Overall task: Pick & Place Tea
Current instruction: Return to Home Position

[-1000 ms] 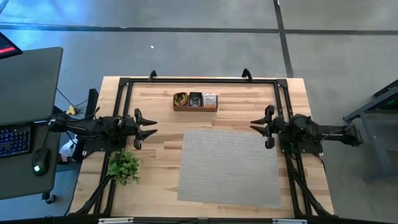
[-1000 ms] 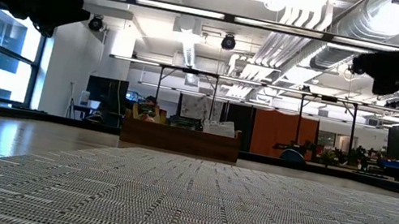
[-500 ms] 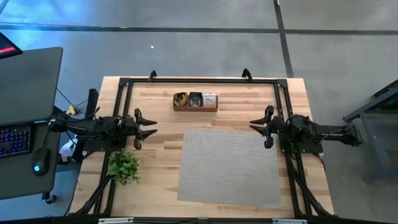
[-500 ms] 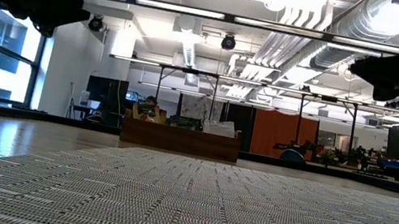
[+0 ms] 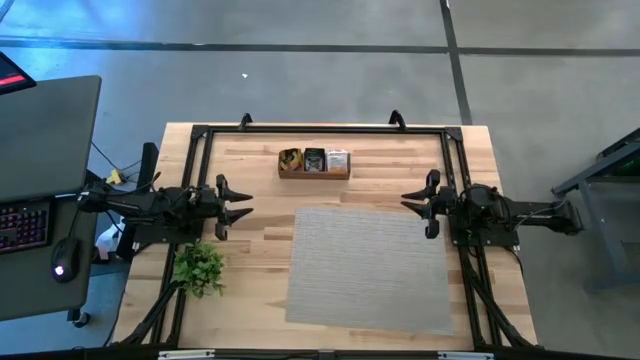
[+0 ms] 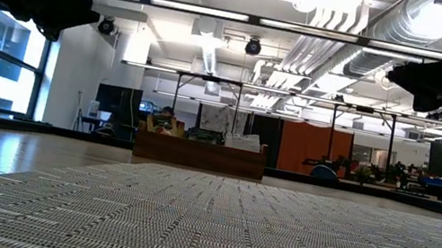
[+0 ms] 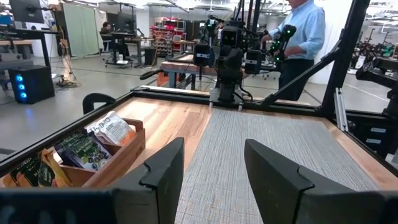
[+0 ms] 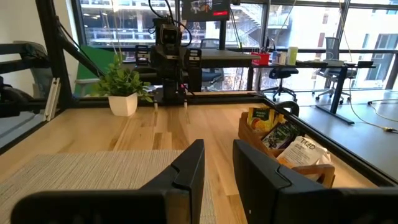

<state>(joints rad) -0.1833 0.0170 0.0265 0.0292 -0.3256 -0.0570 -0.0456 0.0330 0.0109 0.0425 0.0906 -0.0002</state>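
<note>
Fingers apart, empty: left gripper (image 5: 243, 205) at 9 o'clock, right gripper (image 5: 409, 203) at 3; organizer (image 5: 314, 175) holding tea (image 5: 314, 160) at 12; plant (image 5: 199, 268) at 8.

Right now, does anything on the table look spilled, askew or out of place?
Nothing stands out. The tea sachets stand sorted in the wooden organizer, none lying on the woven mat or the table. The plant is upright. The left pincer and right pincer are open, empty, at opposite sides.

Right end effector (image 5: 412, 204) slightly lower, slightly farther inward
</note>
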